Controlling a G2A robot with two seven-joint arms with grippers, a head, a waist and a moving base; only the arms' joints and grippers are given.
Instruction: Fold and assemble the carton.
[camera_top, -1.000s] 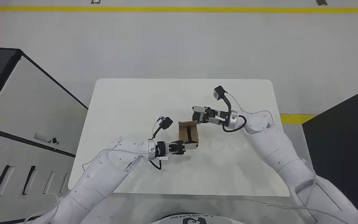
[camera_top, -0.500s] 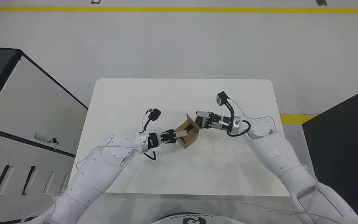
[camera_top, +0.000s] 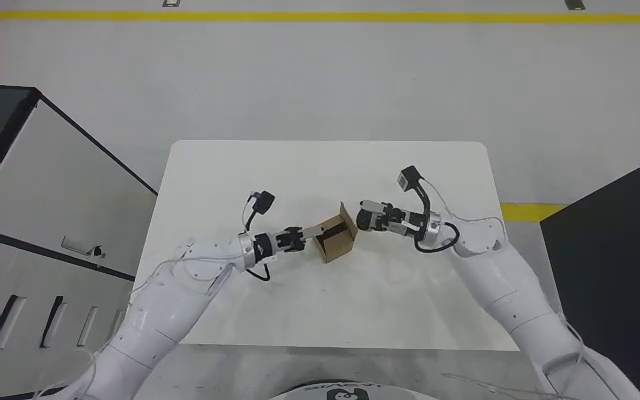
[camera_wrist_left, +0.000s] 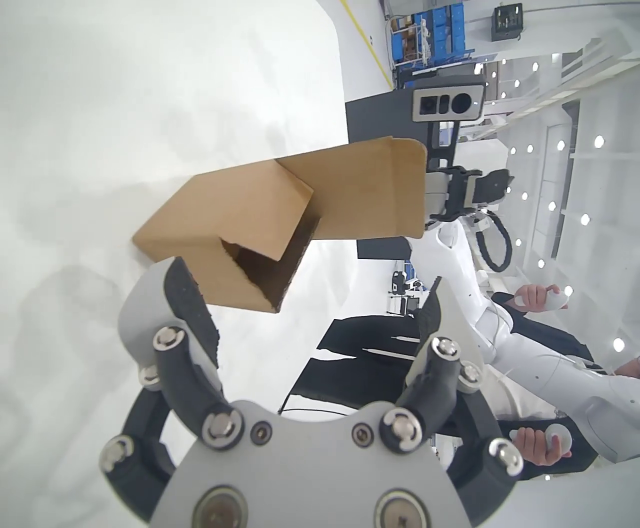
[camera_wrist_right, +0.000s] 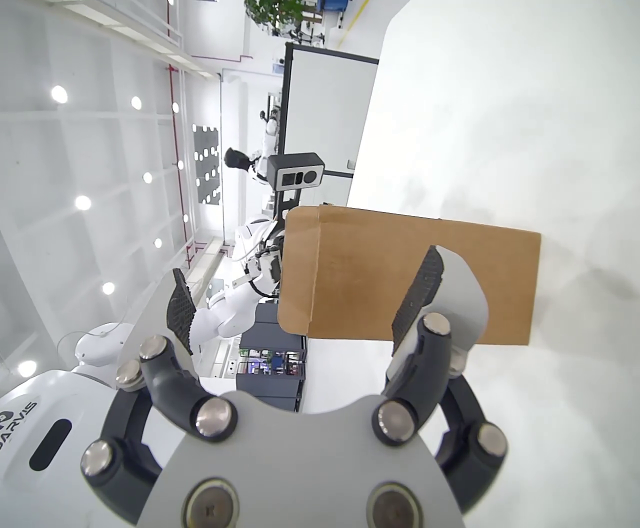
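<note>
A small brown cardboard carton (camera_top: 336, 238) lies partly folded in the middle of the white table (camera_top: 220, 180), turned diagonally. One end is open and a flap (camera_wrist_left: 370, 190) sticks out. My left gripper (camera_top: 304, 238) is open just beside the carton's (camera_wrist_left: 240, 215) near corner, and one of its fingers (camera_wrist_left: 187, 295) is close to the cardboard. On the opposite side my right gripper (camera_top: 366, 216) is open. The carton's flat side (camera_wrist_right: 380, 260) stands just ahead of it, level with the gap between the fingers. Neither gripper holds the carton.
A dark cabinet (camera_top: 40, 180) stands off the table's left side and a black block (camera_top: 600, 240) off its right side. The tabletop around the carton is bare white surface on all sides.
The carton has turned from square-on to diagonal. My left gripper has swung from the carton's near corner to its left side. My right gripper has drawn back a little to the right.
</note>
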